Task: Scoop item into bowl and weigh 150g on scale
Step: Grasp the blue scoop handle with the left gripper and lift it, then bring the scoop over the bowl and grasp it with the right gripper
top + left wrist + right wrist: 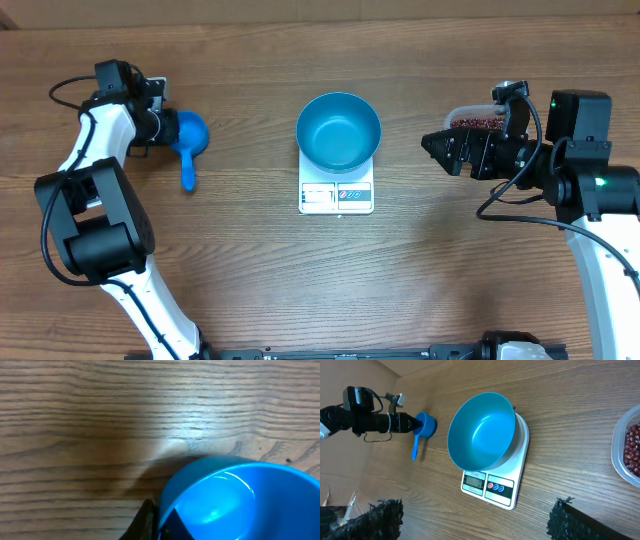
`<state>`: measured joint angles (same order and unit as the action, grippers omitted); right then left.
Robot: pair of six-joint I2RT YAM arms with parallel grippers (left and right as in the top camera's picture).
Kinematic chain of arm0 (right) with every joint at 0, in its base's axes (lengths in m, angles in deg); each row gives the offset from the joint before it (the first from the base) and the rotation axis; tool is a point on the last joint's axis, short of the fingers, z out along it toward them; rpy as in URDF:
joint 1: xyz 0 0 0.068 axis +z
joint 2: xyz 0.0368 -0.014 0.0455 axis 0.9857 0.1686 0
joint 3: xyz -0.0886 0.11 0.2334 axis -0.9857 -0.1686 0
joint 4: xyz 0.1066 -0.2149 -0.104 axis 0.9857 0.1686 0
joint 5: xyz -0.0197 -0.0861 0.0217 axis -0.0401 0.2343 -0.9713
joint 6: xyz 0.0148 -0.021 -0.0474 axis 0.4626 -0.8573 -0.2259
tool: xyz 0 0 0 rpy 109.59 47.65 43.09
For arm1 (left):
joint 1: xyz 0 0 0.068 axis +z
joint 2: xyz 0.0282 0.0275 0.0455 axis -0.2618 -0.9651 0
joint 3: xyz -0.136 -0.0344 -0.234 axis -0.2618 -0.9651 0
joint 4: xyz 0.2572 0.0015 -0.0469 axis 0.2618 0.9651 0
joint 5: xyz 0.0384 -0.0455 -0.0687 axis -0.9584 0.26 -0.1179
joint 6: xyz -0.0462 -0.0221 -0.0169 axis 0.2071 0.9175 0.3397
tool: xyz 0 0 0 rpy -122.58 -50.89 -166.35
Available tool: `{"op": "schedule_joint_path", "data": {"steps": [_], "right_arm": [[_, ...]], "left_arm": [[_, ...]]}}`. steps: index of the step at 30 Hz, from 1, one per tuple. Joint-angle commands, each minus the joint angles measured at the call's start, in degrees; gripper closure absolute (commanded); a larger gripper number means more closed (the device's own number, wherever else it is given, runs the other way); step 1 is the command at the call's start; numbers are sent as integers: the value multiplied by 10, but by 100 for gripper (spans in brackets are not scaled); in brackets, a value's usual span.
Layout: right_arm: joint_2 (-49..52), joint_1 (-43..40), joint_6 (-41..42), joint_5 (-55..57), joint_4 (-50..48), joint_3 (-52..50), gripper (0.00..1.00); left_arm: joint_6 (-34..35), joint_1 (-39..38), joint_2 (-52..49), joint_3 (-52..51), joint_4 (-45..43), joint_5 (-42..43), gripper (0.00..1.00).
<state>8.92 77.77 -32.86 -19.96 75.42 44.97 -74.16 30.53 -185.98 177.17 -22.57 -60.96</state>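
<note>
Table (pixel 300 290): brown wood-grain top. The grain runs left to right in the overhead view and fills nearly the whole frame. Finish is matte, with darker streaks and a few arched grain patches (one sits at the right of the left wrist view).

Beyond the far edge: a paler tan strip (pixel 560 8) runs along the top of the overhead view; wall or floor, cannot tell. The right wrist view shows a plain tan surface (pixel 345 372) past the table's left edge.

Light: soft, from above. There is a pale, diffuse sheen on the wood in the left wrist view, and shadows have blurred edges.
</note>
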Motion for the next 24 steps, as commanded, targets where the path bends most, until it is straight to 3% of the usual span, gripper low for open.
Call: {"op": "schedule_joint_path", "data": {"steps": [1, 6, 14, 19, 24], "right_arm": [[-2, 3, 3, 1, -3, 12, 5], [-2, 3, 63, 0, -44, 12, 6], [3, 85, 233, 43, -186, 12, 18], [14, 160, 316, 123, -243, 12, 22], [31, 220, 375, 188, -253, 12, 25]], "left_arm": [[35, -4, -9, 12, 7, 4, 96], [120, -4, 19, 84, 58, 4, 96], [456, -32, 92, 183, 155, 108, 96], [667, -109, 118, 183, 201, 116, 96], [751, -218, 118, 183, 238, 116, 96]]}}
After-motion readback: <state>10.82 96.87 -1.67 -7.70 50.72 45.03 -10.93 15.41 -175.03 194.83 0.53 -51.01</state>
